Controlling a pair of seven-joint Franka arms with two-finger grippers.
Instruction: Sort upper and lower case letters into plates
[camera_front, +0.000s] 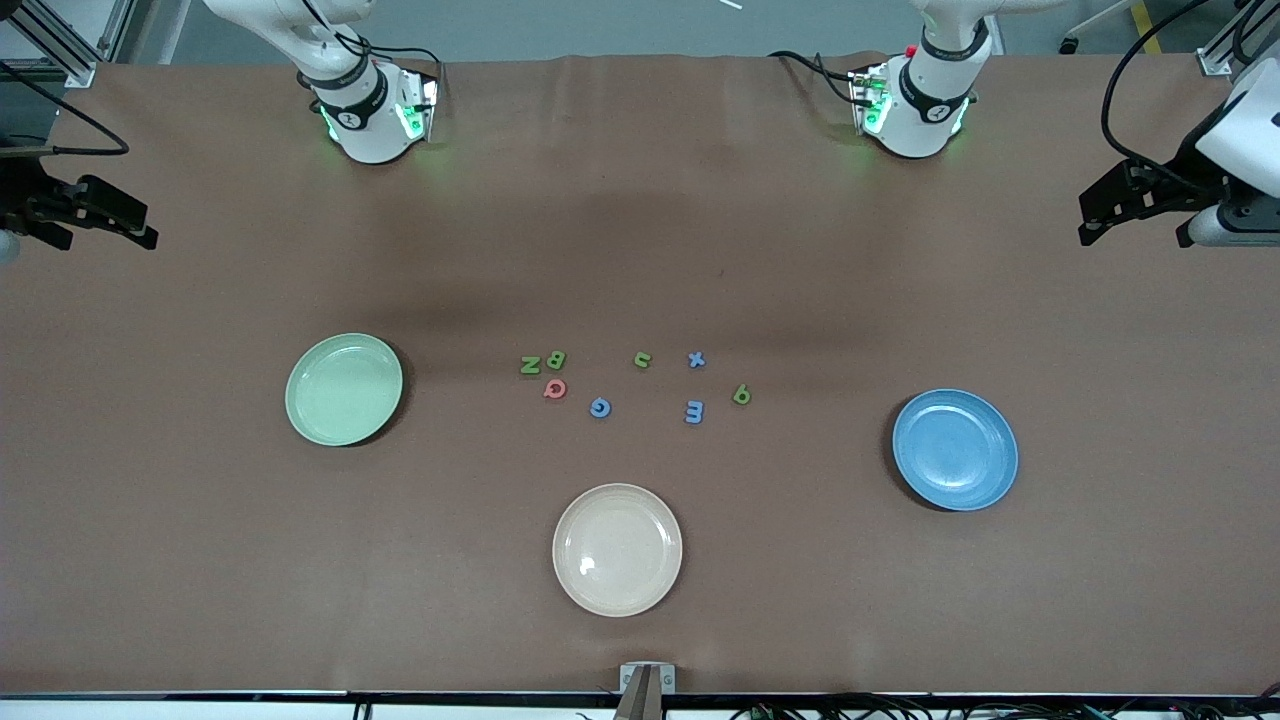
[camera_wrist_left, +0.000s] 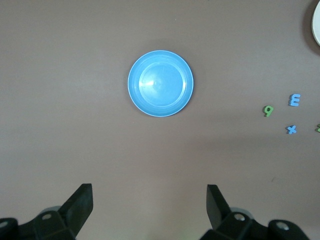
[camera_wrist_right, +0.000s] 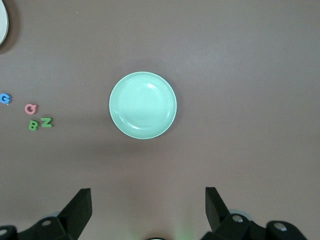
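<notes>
A pale green plate (camera_front: 344, 389) lies toward the right arm's end of the table and a blue plate (camera_front: 955, 450) toward the left arm's end; both hold nothing. Between them lie several small letters: green Z (camera_front: 530, 365), green B (camera_front: 556, 359), pink a (camera_front: 555, 388), blue G (camera_front: 600, 407), green u (camera_front: 642, 359), blue x (camera_front: 696, 359), blue E (camera_front: 694, 411), green q (camera_front: 741, 394). My right gripper (camera_front: 110, 225) hangs open and empty, looking at the green plate (camera_wrist_right: 143, 105). My left gripper (camera_front: 1130, 215) hangs open and empty, looking at the blue plate (camera_wrist_left: 160, 83).
A cream-beige plate (camera_front: 617, 549) lies nearer the front camera than the letters, holding nothing. The two arm bases stand along the table edge farthest from the front camera. A small clamp (camera_front: 646, 680) sits at the nearest table edge.
</notes>
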